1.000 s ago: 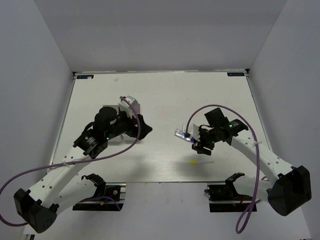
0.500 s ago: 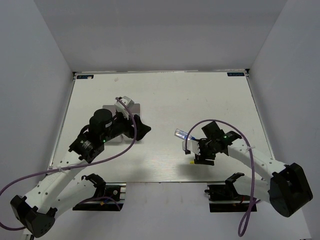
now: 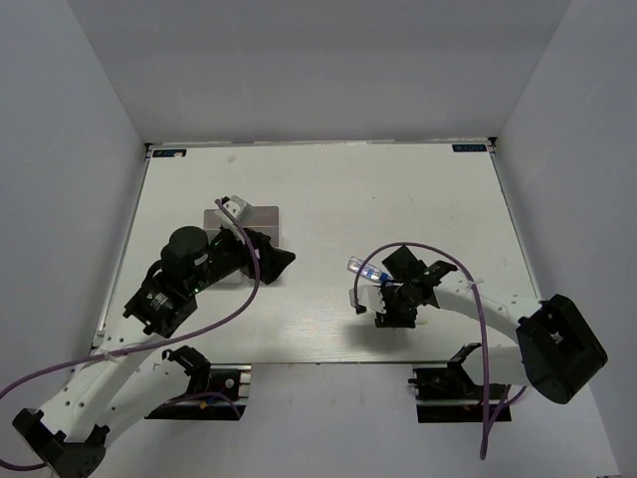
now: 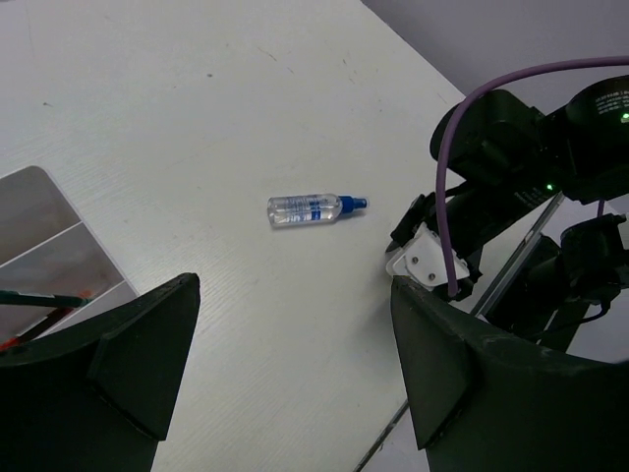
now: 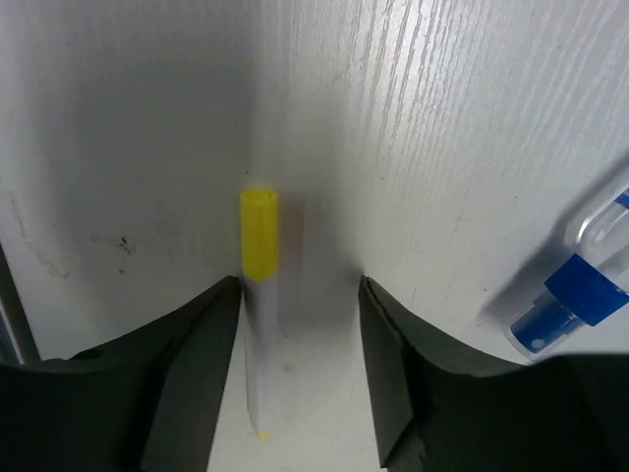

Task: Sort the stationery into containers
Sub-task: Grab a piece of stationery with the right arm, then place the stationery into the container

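A yellow-capped white marker [image 5: 261, 324] lies flat on the table between my right gripper's open fingers, close to the left finger [image 5: 192, 369] and not clamped. My right gripper [image 5: 299, 285] [image 3: 390, 311] is down at the table near its front edge and hides the marker in the top view. A clear-blue tube [image 3: 362, 269] [image 4: 314, 207] [image 5: 580, 280] lies just beyond that gripper. My left gripper [image 3: 271, 257] [image 4: 295, 290] is open and empty, held above the table beside the white containers [image 3: 257, 215] [image 4: 44, 241]. A red pen and a green-tipped item [image 4: 39, 300] lie in one bin.
The table's front edge and metal rail [image 4: 442, 393] run near the right gripper. Purple cables [image 3: 438, 254] loop over both arms. White walls close in the table on three sides.
My right gripper has moved toward the front edge and come down around the yellow-capped marker. My left arm has risen slightly, still beside the containers.
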Controlling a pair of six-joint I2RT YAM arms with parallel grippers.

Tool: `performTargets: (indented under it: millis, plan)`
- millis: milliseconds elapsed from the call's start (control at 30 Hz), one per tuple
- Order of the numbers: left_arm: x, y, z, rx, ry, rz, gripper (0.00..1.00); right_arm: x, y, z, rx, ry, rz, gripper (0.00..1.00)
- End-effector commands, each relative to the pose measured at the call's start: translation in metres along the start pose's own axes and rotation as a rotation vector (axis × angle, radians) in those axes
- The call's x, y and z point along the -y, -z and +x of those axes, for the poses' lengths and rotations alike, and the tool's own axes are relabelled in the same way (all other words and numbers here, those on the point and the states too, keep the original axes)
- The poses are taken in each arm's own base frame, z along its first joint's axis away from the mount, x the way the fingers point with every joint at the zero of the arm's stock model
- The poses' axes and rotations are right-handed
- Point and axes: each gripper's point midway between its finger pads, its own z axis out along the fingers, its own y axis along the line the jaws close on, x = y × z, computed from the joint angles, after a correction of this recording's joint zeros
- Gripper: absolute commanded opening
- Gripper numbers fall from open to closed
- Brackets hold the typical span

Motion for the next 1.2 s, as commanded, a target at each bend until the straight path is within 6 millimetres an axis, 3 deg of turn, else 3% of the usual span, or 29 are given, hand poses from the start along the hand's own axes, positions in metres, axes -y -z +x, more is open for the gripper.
performTargets:
  millis: [0, 100, 133, 267, 367, 433, 500, 533, 600, 633, 667, 700, 733, 767, 800, 833, 867, 900, 933, 967, 1000, 1033, 1067, 1167]
  plan:
    - [0.003, 0.005, -0.006, 0.039, -0.006, 0.010, 0.88, 0.001, -0.004, -0.002, -0.020, 0.020, 0.016, 0.56]
    - [0.006, 0.012, -0.013, 0.076, -0.016, 0.020, 0.88, -0.007, -0.007, 0.004, -0.054, 0.028, -0.008, 0.47]
    - [0.009, 0.015, -0.016, 0.093, -0.021, 0.034, 0.88, -0.010, -0.009, 0.004, -0.058, 0.031, -0.020, 0.37]
    - [0.021, 0.026, -0.025, 0.163, -0.046, 0.090, 0.88, -0.025, -0.019, 0.011, -0.105, 0.034, -0.114, 0.15]
    - [0.032, 0.039, -0.033, 0.231, -0.072, 0.142, 0.88, -0.020, -0.020, 0.000, -0.099, 0.048, -0.127, 0.03]
    - [0.036, 0.044, -0.035, 0.254, -0.091, 0.158, 0.88, -0.015, -0.016, -0.021, -0.051, 0.061, -0.138, 0.00]
    - [0.046, 0.055, -0.044, 0.307, -0.116, 0.204, 0.88, -0.004, -0.007, -0.050, 0.022, 0.063, -0.142, 0.00]
    - [0.047, 0.057, -0.044, 0.318, -0.122, 0.211, 0.88, 0.016, 0.010, -0.083, 0.102, 0.078, -0.111, 0.00]
    - [0.058, 0.068, -0.050, 0.366, -0.162, 0.262, 0.88, 0.022, 0.016, -0.110, 0.178, 0.079, -0.136, 0.00]
    - [0.060, 0.069, -0.048, 0.371, -0.168, 0.277, 0.88, 0.044, 0.038, -0.142, 0.243, 0.108, -0.093, 0.00]
    - [0.065, 0.071, -0.045, 0.370, -0.177, 0.306, 0.88, 0.041, 0.045, -0.161, 0.317, 0.118, -0.135, 0.00]
    - [0.068, 0.075, -0.049, 0.393, -0.200, 0.322, 0.88, 0.043, 0.039, -0.167, 0.318, 0.097, -0.177, 0.00]
    - [0.073, 0.079, -0.047, 0.401, -0.212, 0.348, 0.88, 0.061, 0.069, -0.208, 0.432, 0.140, -0.149, 0.00]
    - [0.073, 0.078, -0.044, 0.397, -0.214, 0.358, 0.88, 0.066, 0.066, -0.217, 0.446, 0.126, -0.172, 0.00]
    - [0.077, 0.083, -0.047, 0.415, -0.226, 0.372, 0.88, 0.078, 0.083, -0.240, 0.497, 0.148, -0.140, 0.00]
    - [0.078, 0.082, -0.045, 0.416, -0.231, 0.383, 0.88, 0.081, 0.078, -0.249, 0.520, 0.125, -0.180, 0.00]
    - [0.082, 0.087, -0.044, 0.424, -0.250, 0.404, 0.88, 0.107, 0.097, -0.273, 0.581, 0.125, -0.138, 0.00]
    - [0.086, 0.092, -0.048, 0.446, -0.265, 0.419, 0.88, 0.101, 0.100, -0.290, 0.616, 0.142, -0.173, 0.00]
    - [0.087, 0.092, -0.046, 0.451, -0.272, 0.432, 0.88, 0.109, 0.078, -0.292, 0.600, 0.084, -0.223, 0.00]
    - [0.089, 0.093, -0.044, 0.454, -0.278, 0.444, 0.88, 0.123, 0.103, -0.321, 0.671, 0.135, -0.173, 0.00]
    - [0.089, 0.091, -0.038, 0.440, -0.278, 0.456, 0.88, 0.123, 0.106, -0.332, 0.703, 0.140, -0.198, 0.00]
    - [0.091, 0.095, -0.042, 0.463, -0.289, 0.460, 0.88, 0.130, 0.085, -0.335, 0.693, 0.108, -0.231, 0.00]
    - [0.093, 0.096, -0.041, 0.459, -0.293, 0.473, 0.88, 0.136, 0.102, -0.356, 0.738, 0.144, -0.199, 0.00]
    - [0.097, 0.098, -0.040, 0.461, -0.312, 0.494, 0.88, 0.145, 0.090, -0.383, 0.773, 0.177, -0.187, 0.00]
